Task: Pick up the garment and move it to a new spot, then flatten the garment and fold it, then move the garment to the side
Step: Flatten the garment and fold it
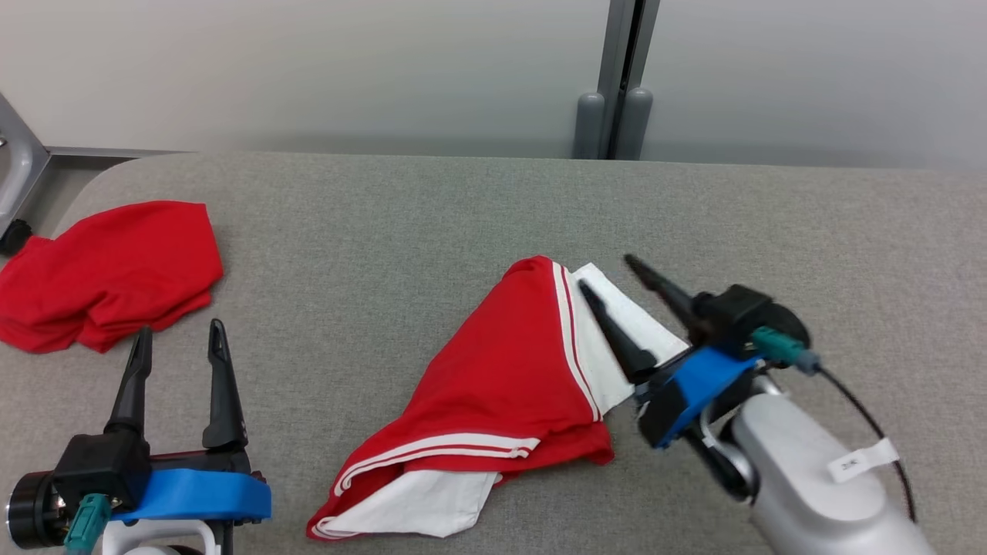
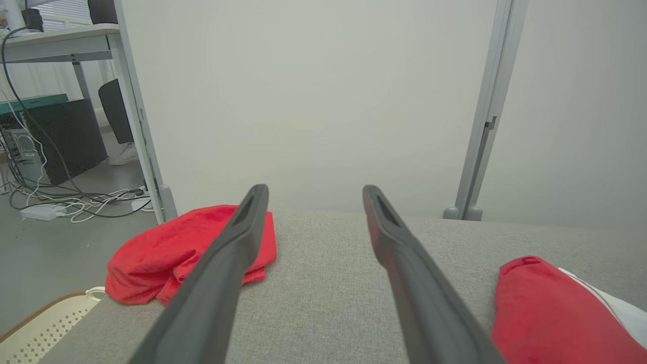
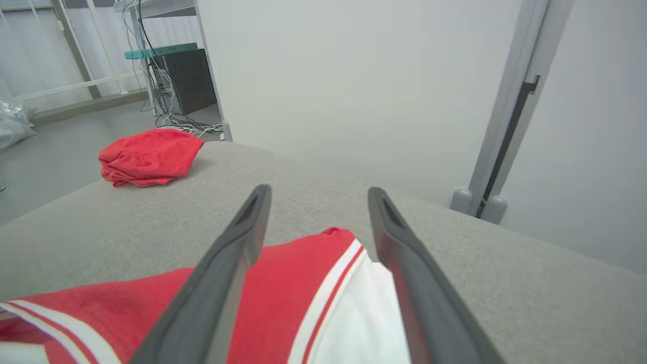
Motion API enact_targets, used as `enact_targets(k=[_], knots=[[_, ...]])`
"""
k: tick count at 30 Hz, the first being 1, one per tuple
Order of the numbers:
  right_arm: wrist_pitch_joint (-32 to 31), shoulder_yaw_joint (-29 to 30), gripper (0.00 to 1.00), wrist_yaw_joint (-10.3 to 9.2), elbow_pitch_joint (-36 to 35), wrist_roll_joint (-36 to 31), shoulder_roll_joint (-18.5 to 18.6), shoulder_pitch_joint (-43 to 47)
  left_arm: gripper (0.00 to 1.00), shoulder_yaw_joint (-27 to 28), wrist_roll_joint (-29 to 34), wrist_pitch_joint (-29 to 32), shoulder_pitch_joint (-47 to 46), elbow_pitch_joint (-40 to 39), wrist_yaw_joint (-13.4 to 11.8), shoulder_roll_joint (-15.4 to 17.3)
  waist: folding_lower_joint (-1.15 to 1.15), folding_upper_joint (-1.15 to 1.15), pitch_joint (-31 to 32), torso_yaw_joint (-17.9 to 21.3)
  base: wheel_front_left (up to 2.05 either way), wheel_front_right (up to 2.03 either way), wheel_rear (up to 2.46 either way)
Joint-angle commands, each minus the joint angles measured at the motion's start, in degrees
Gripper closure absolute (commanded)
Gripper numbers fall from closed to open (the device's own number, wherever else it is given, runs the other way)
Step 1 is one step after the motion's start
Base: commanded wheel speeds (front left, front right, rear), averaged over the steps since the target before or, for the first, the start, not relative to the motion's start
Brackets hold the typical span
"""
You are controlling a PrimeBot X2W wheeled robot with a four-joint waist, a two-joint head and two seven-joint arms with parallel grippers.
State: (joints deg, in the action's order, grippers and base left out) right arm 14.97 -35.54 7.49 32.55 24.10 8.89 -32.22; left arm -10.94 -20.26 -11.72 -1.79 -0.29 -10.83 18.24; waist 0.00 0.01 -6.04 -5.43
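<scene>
Left gripper (image 1: 180,330): standing open, holding nothing, well apart from the garment (image 1: 501,370) on its right.
Right gripper (image 1: 608,273): jaws spreading wide, gripping nothing, fingers pointing over the garment's white panel.
Garment: lying crumpled on the table (image 1: 385,216), under and just left of the right fingertips.
Handling: probably light, soft and limp, sagging when lifted.
Hold: pinching the striped edge or a corner is looking safest.
Red cloth (image 1: 108,270): lying beyond the left gripper.
</scene>
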Motion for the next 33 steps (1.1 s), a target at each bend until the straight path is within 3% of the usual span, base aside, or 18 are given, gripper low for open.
enact_targets(k=[1, 4, 10, 25, 26, 27, 28, 33], knots=[[0.3, 4.1, 0.00, 0.01, -0.2, -1.4, 1.5, 1.5, 0.00, 0.2, -0.3, -0.2, 0.2, -0.3, -0.2, 0.4, 0.00, -0.01, 0.0, 0.3, 0.00, 0.00, 0.00], [0.3, 10.9, 0.00, 0.01, 1.5, -3.9, 3.7, 2.1, 0.00, 0.0, -0.2, -0.3, 0.0, -0.4, -0.1, 0.5, 0.00, -0.01, -0.2, 0.2, 0.00, 0.00, 0.00], [0.2, 17.1, 0.00, 0.01, 8.8, -8.9, 5.0, 1.1, 0.00, -0.5, 0.2, -0.1, -0.9, -0.7, -0.2, 0.6, 0.00, -0.01, -1.4, -1.1, 0.00, 0.00, 0.00], [-0.8, 14.4, 0.00, 0.01, 28.4, -7.0, 0.8, -1.9, 0.00, -1.9, 0.1, -0.8, -3.1, 0.6, -0.2, -0.3, 0.00, -0.01, -3.7, -4.4, 0.00, 0.00, 0.00], [-0.9, 14.0, 0.19, 0.01, 29.2, -6.6, 0.6, -2.0, 0.00, -1.9, 0.1, -0.8, -3.1, 0.7, -0.2, -0.3, 0.00, -0.01, -3.6, -4.5, 0.00, 0.00, 0.00], [-0.9, 13.8, 0.89, 0.01, 29.9, -6.1, 0.5, -2.1, 0.00, -1.8, 0.0, -0.9, -3.1, 0.8, -0.2, -0.3, 0.00, -0.01, -3.5, -4.5, 0.00, 0.00, 0.00], [-0.8, 13.5, 1.00, 0.01, 30.3, -5.4, 0.2, -2.3, 0.00, -1.8, -0.1, -0.9, -3.0, 0.9, -0.2, -0.2, 0.00, -0.01, -3.3, -4.5, 0.00, 0.00, 0.00], [0.0, 12.5, 1.00, 0.01, 29.2, -2.3, 0.5, -3.8, 0.00, -1.6, -0.3, -1.0, -2.1, 1.2, -0.6, 0.1, 0.00, -0.01, -2.0, -4.1, 0.00, 0.00, 0.00]])
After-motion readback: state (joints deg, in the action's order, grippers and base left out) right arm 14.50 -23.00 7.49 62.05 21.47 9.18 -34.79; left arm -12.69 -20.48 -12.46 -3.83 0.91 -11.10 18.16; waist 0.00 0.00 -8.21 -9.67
